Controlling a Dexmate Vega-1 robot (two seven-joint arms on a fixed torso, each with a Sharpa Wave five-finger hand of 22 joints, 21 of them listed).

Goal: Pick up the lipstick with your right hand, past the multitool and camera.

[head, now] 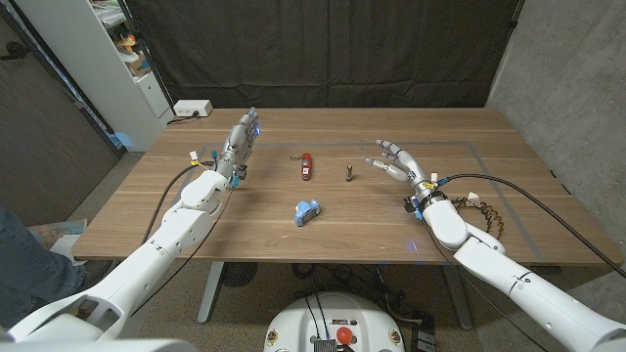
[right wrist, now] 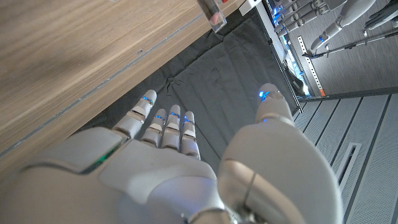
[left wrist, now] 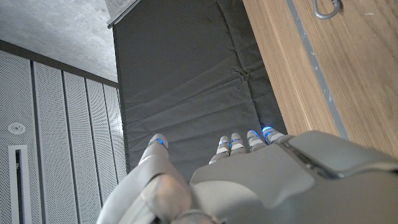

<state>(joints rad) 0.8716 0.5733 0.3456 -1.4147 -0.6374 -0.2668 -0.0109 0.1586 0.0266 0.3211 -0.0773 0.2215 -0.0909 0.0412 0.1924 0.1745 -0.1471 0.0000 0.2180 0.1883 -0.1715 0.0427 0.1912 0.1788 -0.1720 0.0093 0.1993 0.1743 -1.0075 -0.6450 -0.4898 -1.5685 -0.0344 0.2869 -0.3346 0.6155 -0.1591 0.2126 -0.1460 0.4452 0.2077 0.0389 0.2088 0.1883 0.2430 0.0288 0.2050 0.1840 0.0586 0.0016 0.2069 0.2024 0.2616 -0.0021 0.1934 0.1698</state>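
Observation:
The lipstick [head: 347, 173], a small dark tube, lies on the wooden table [head: 440, 132] just right of centre. A red multitool [head: 306, 164] lies to its left, and a small blue camera [head: 306, 210] sits nearer the front edge. My right hand [head: 399, 164] hovers a short way right of the lipstick, fingers spread and pointing toward it, holding nothing. In the right wrist view, the right hand [right wrist: 180, 168] shows its fingers apart. My left hand [head: 240, 142] is raised over the table's left part, fingers straight and empty. The left hand [left wrist: 249, 180] faces the black curtain.
A white power strip [head: 191, 109] sits at the table's back left corner. A white shelf unit [head: 112, 49] stands beyond the left side, and a black curtain [head: 323, 49] hangs behind. A person's leg [head: 24, 254] shows at the left edge. Cables trail by my right wrist [head: 479, 207].

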